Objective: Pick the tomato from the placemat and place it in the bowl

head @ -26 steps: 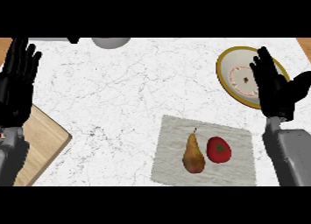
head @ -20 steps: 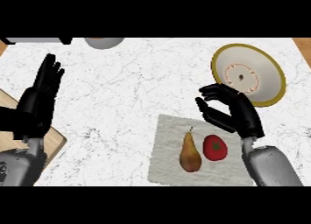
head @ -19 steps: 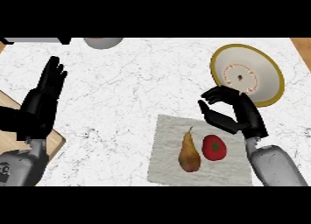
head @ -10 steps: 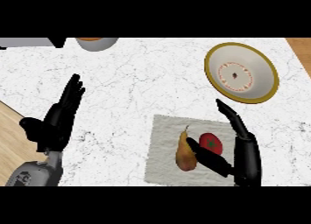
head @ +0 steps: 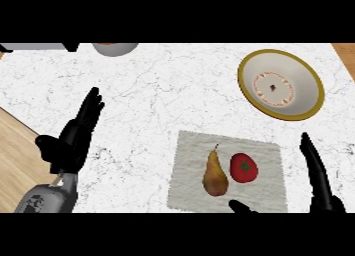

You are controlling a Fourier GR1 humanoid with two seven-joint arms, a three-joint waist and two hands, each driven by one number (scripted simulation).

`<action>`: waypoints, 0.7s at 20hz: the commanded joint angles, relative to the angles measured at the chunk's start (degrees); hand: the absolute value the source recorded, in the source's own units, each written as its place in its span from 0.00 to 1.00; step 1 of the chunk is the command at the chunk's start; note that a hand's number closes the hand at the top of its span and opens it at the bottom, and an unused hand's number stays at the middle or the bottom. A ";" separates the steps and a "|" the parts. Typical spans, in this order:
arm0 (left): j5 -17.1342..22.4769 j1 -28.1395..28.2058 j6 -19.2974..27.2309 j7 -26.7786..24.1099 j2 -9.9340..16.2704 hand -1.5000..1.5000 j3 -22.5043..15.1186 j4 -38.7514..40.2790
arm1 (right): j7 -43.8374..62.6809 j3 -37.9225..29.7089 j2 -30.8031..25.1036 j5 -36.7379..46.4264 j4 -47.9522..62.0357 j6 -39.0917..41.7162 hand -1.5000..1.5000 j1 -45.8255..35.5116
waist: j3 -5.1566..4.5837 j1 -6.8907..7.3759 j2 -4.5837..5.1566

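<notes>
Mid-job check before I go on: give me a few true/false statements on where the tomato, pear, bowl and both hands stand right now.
1. The tomato lies on the placemat. True.
2. The pear sits right of the tomato. False: it is left of it.
3. The bowl already holds the tomato. False: no tomato in it.
4. The right hand is open beside the placemat, holding nothing. True.
5. The left hand grips the pear. False: it rests open, far left.

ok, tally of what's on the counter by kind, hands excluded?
Fruit: 2, red tomato and brown-yellow pear
Placemats: 1, pale grey cloth placemat
Bowls: 2, yellow-rimmed white bowl and grey bowl at the top edge
Cutting boards: 1, wooden board at the left
Other: 1, grey-and-black object at the top left
Total: 7
</notes>
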 commanded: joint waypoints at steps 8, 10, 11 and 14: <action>-1.49 -2.15 0.39 0.24 -2.76 0.50 -0.01 1.81 | 33.18 -2.77 -0.20 4.39 -8.33 23.22 0.00 -7.23 | 0.07 1.00 0.37; -0.54 0.10 -1.35 2.32 -0.77 0.50 0.36 -2.60 | 38.35 -2.43 2.54 5.33 -5.01 25.79 0.00 -13.01 | 0.08 1.67 0.29; -2.00 -0.22 -0.87 -1.67 -2.52 0.50 -0.24 1.73 | 40.66 -2.50 3.27 5.62 -3.89 27.49 0.00 -15.59 | 0.06 1.41 0.38; -1.47 0.27 -1.49 0.41 -2.07 0.50 0.92 -0.13 | 40.29 -5.36 0.46 0.09 -5.81 30.62 0.00 -11.06 | 0.13 0.99 0.23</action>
